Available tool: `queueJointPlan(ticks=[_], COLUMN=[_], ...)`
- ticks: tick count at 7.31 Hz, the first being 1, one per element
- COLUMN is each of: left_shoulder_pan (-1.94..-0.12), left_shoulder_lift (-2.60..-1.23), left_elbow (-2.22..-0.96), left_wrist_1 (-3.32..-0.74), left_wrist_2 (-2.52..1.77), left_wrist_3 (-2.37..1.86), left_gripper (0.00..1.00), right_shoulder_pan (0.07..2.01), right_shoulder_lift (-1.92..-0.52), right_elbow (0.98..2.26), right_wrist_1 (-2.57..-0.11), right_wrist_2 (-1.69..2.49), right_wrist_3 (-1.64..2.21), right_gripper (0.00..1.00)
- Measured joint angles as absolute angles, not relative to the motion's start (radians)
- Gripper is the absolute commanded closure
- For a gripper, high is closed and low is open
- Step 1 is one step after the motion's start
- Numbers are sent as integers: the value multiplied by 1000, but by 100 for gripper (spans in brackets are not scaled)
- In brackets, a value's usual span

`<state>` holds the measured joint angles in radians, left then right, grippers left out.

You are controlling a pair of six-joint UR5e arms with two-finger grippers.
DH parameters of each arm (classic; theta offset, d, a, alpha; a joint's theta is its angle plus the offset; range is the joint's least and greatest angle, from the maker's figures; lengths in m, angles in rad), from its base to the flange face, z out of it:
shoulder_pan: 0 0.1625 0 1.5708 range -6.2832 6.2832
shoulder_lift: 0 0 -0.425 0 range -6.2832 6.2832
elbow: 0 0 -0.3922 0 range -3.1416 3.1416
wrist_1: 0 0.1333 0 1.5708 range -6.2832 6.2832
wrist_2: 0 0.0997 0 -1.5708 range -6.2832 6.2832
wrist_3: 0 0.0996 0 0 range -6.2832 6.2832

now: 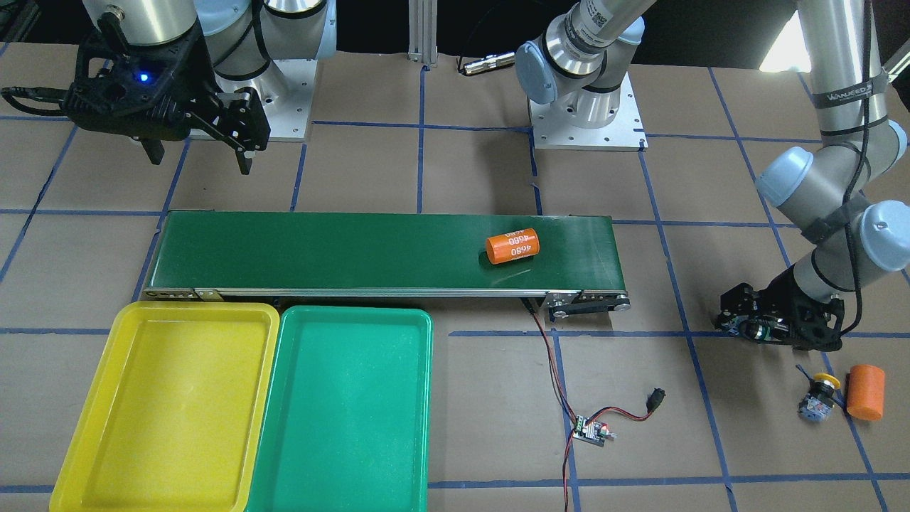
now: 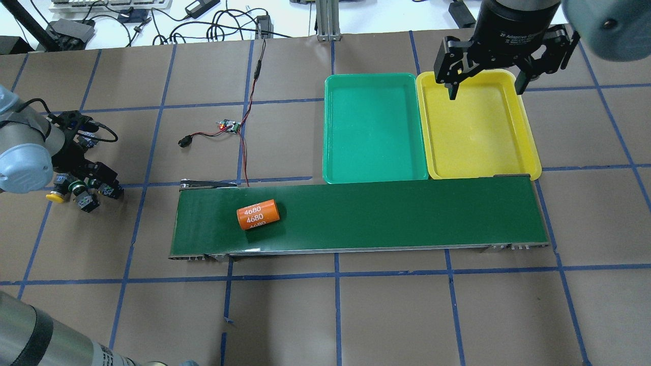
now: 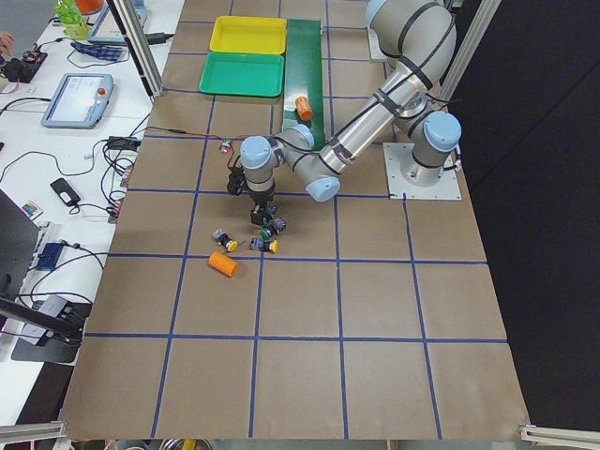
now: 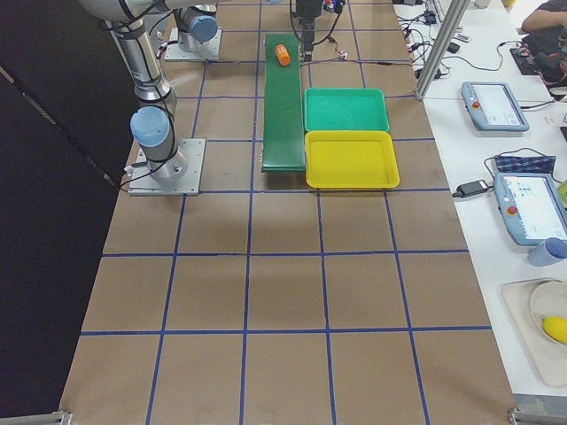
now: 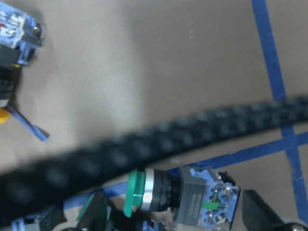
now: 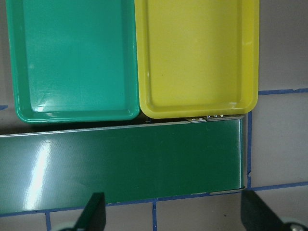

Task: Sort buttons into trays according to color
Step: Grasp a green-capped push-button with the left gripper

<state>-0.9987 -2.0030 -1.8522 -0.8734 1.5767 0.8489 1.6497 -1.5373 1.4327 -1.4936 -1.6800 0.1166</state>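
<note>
Left gripper [image 5: 175, 216], jaws wide and holding nothing, straddles a green-capped black push-button switch [image 5: 159, 192] lying sideways on the brown table [image 2: 356, 315] at far left, evidently to grasp it; right gripper [image 2: 485, 94] hangs open and empty by the shallow yellow plastic tray [image 2: 529, 152] and green plastic tray [image 2: 329, 127], probably awaiting deliveries.

The green tray [image 6: 72, 53] lies left of the yellow tray [image 6: 197, 53], their long rims touching. Both sit just beyond the dark green conveyor belt [image 6: 125, 161], against its far edge. Blue tape [image 6: 281, 90] crosses the brown worktop [image 6: 279, 144]. The end effector [image 6: 175, 214] shows two dark fingertips [image 6: 94, 211], spread wide.
</note>
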Motion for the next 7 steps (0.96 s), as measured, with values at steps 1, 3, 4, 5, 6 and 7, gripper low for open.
queueJointPlan(ticks=[1, 3, 4, 5, 6, 7], left_shoulder_pan=[-999, -999, -999, -999, -999, -1008], left_shoulder_lift=[-2008, -2020, -2025, -2026, -2020, -2000], left_elbow=[-1855, -1856, -1856, -1855, -1854, -1853], left_wrist_1=[-874, -875, -875, -875, -880, -904], left_wrist_2=[1576, 1581, 1581, 1581, 1584, 1590], left_wrist_3=[852, 856, 856, 853, 842, 799], left_gripper=[0, 8, 35, 78, 85, 85], right_shoulder_pan=[1651, 1651, 1650, 1649, 1649, 1648], right_shoulder_lift=[-1538, -1538, -1538, -1537, -1536, -1536], right_elbow=[1433, 1433, 1433, 1433, 1433, 1433], right_wrist_1=[-1494, -1494, -1493, -1493, -1493, -1493], right_wrist_2=[-1680, -1681, -1680, -1681, -1680, -1681], right_wrist_3=[117, 117, 117, 117, 117, 117], right_gripper=[0, 0, 0, 0, 0, 0])
